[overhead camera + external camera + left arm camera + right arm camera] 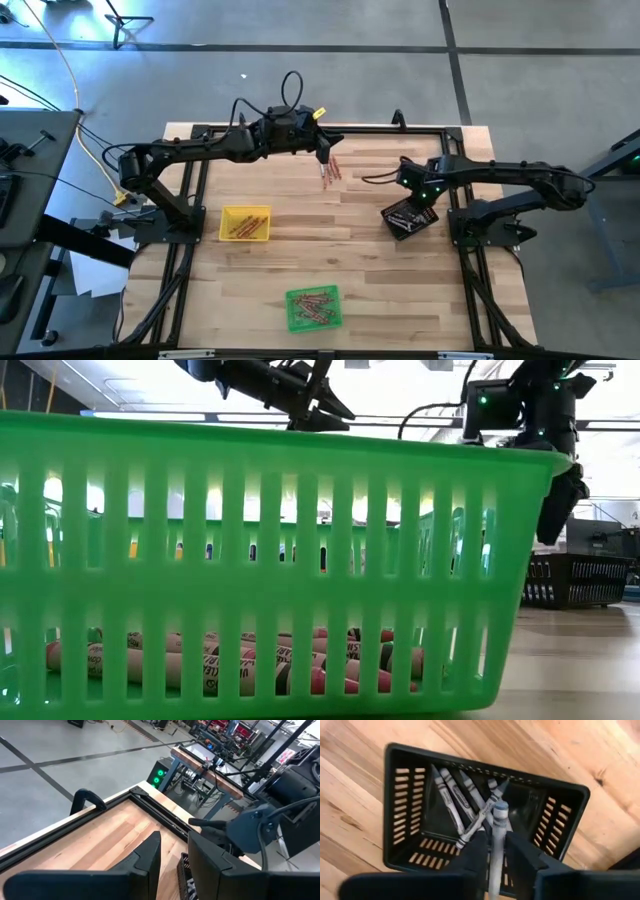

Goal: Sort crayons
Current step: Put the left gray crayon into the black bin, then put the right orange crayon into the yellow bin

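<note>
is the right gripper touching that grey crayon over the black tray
Cannot tell. In the right wrist view the grey crayon stands between the right gripper's fingers above the black tray; contact isn't plain.

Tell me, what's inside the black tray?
The black tray holds several pale grey-white crayons lying crossed on its floor. The right gripper hovers above with another grey crayon between its fingers. That gripper hides part of the tray's floor.
</note>
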Robot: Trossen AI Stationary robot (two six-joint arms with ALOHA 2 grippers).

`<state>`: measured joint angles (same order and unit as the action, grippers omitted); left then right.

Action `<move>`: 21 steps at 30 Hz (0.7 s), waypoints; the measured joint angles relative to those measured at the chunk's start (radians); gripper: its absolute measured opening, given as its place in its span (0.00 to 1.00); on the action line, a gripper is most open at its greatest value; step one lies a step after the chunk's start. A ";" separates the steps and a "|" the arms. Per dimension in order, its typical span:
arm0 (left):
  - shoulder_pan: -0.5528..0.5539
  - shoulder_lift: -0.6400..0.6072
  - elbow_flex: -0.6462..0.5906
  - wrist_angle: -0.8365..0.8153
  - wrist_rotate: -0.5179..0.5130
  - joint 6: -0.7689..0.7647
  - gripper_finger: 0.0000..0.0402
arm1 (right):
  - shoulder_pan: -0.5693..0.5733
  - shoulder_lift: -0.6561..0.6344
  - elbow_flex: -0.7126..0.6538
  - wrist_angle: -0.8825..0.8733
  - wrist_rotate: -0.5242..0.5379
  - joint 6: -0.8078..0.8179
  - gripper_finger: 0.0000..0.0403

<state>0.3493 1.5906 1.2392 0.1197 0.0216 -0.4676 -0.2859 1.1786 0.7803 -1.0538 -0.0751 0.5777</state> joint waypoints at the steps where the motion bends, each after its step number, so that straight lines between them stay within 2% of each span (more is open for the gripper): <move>1: 0.000 0.000 0.000 0.000 0.000 0.000 0.21 | 0.000 0.000 -0.005 0.000 -0.002 0.000 0.19; 7: 0.000 0.000 0.000 -0.052 0.004 0.000 0.21 | -0.008 -0.006 0.032 -0.004 -0.034 0.002 0.33; 11: 0.006 0.000 0.001 -0.202 0.023 0.000 0.21 | -0.026 -0.037 0.137 -0.002 -0.017 -0.052 0.34; 15: 0.014 0.032 0.001 -0.396 -0.049 -0.025 0.21 | -0.044 -0.061 0.250 -0.002 0.052 -0.113 0.34; 18: 0.023 0.080 0.001 -0.470 -0.073 -0.074 0.21 | -0.057 -0.067 0.324 -0.008 0.100 -0.149 0.34; 21: 0.025 0.144 0.001 -0.492 -0.026 -0.107 0.21 | -0.068 -0.068 0.385 -0.010 0.136 -0.177 0.34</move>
<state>0.3748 1.7350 1.2402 -0.3720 -0.0040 -0.5742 -0.3543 1.1107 1.1654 -1.0637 0.0611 0.4009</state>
